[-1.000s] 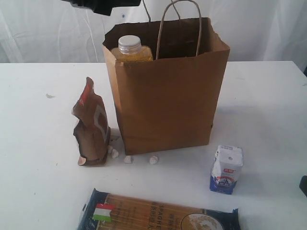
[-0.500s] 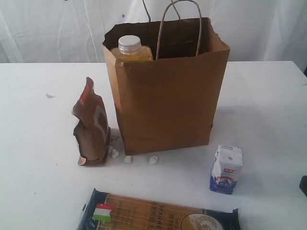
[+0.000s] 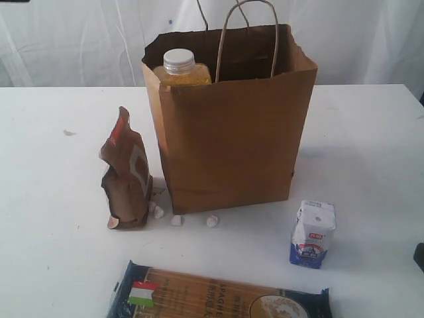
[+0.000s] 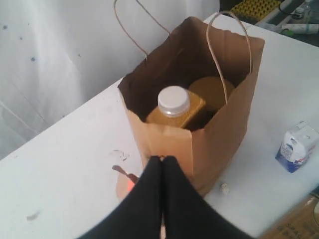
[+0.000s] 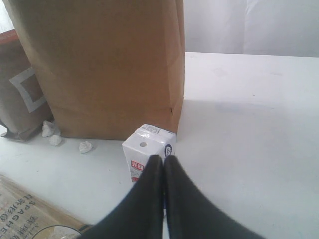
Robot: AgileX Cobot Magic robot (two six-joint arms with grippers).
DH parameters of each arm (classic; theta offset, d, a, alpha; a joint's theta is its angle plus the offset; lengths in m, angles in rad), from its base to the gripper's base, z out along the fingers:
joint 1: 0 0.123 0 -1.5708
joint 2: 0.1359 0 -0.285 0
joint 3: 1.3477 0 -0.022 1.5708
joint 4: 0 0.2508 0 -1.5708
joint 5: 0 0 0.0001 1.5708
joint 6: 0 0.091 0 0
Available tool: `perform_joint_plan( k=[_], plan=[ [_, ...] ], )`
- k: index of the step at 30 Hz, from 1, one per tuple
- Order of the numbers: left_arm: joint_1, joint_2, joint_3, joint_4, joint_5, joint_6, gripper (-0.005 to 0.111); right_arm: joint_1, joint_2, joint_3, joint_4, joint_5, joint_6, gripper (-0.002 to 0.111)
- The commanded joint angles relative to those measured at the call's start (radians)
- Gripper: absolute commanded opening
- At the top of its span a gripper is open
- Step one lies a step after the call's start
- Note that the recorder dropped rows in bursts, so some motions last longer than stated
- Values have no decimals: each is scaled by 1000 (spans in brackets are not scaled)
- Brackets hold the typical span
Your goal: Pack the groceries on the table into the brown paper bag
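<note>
Left gripper (image 4: 162, 160) is hovering, apparently higher than the brown paper bag (image 4: 224, 124); right gripper (image 5: 159, 160) is facing it; both fingers are pressing together, empty.

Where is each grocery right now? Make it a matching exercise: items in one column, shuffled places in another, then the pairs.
Items
1. yellow white-capped bottle
2. brown pouch with orange label
3. white-blue carton
4. dark-blue spaghetti pack

Places (exterior view)
A. lying flat at the near edge of the view
B. inside the brown paper bag
C. upright on the table, beside the bag's left side
D. upright on the table, in front of the bag's right corner, apart from it

Pairs: 1-B, 2-C, 3-D, 4-A
</note>
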State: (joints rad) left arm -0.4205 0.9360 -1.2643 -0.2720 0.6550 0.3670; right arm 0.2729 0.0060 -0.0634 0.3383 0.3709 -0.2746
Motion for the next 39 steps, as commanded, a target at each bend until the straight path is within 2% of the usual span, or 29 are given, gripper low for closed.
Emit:
perform_joint_plan(
  k=[1, 7, 13, 21, 28, 31, 39],
  plan=[
    [-1, -150, 139, 63, -18, -117, 0, -4, -6, 5, 3, -5, 1, 0],
    [-1, -350, 324, 193, -67, -309, 0, -4, -6, 5, 3, -5, 1, 0],
    [-1, -506, 502, 218, -119, -444, 0, -4, -6, 5, 3, -5, 1, 0],
    [-1, -623, 705, 218, -164, -557, 0, -4, -6, 5, 3, -5, 1, 0],
    [-1, -667, 797, 210, -166, -637, 0, -4, -6, 5, 3, -5, 1, 0],
    [-1, -665, 803, 129, -147, -611, 0, -4, -6, 5, 3, -5, 1, 0],
    [-1, -523, 766, -226, 49, -213, 0, -4, -6, 5, 3, -5, 32, 0]
  ],
)
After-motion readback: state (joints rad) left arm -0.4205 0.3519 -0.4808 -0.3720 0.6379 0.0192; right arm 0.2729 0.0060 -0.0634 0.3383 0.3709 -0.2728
